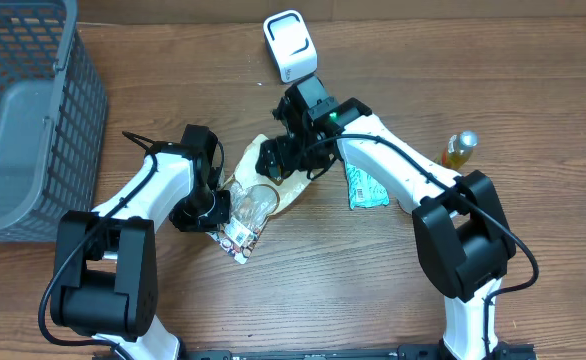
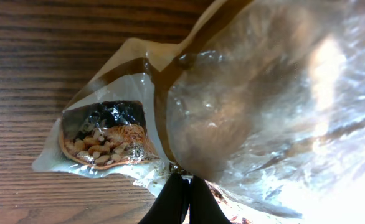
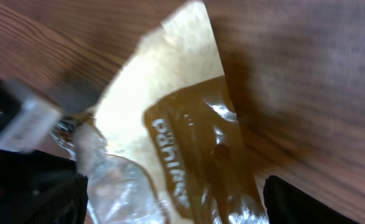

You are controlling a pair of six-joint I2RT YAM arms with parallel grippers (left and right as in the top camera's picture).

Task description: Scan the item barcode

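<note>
Left arm (image 1: 138, 195): white links, black joints, thin black cable (image 1: 138, 140).
Right arm (image 1: 403, 165): white links, black joints, green light (image 1: 330, 117) behind right gripper (image 1: 285, 158).

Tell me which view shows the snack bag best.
Overhead: only it shows nearly the whole snack bag end to end. Left wrist gives a close-up of clear film and one printed end; right wrist gives a blurred tan-and-brown corner.

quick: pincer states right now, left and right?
Left pincer: closed, pinching the edge of the snack bag.
Right pincer: open, fingers wide on either side of the same bag, not gripping it.
</note>
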